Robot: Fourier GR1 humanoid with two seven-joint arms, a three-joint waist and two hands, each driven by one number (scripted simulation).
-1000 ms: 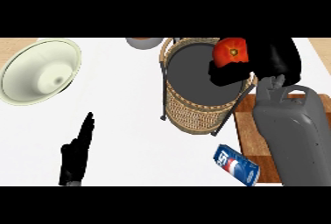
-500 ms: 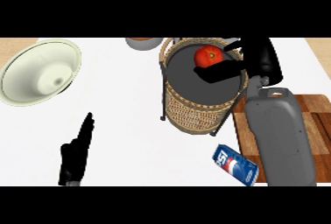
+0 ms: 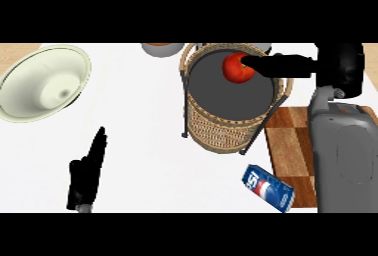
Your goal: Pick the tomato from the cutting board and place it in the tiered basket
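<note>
The red tomato point(image 3: 236, 68) lies on the dark top tier of the wicker tiered basket point(image 3: 221, 132), near its far right rim. My right hand point(image 3: 291, 66) reaches in from the right over that rim. Its fingers are stretched out straight, and their tips point(image 3: 251, 63) overlap the tomato's right side. The grey right forearm point(image 3: 347, 150) covers much of the wooden cutting board point(image 3: 291, 145) to the right of the basket. My left hand point(image 3: 87, 170) rests open at the lower left of the white counter, fingers straight and pointing away.
A large cream bowl point(image 3: 46, 82) sits at the far left. A blue soda can point(image 3: 269, 188) lies in front of the basket, by the board's near corner. A round grey-and-brown vessel point(image 3: 162, 48) shows at the top edge behind the basket.
The right hand carried the tomato left over the basket's top tier. Since then the tomato has stayed put while the wrist drew back right and the fingers straightened. The left hand is unmoved.
</note>
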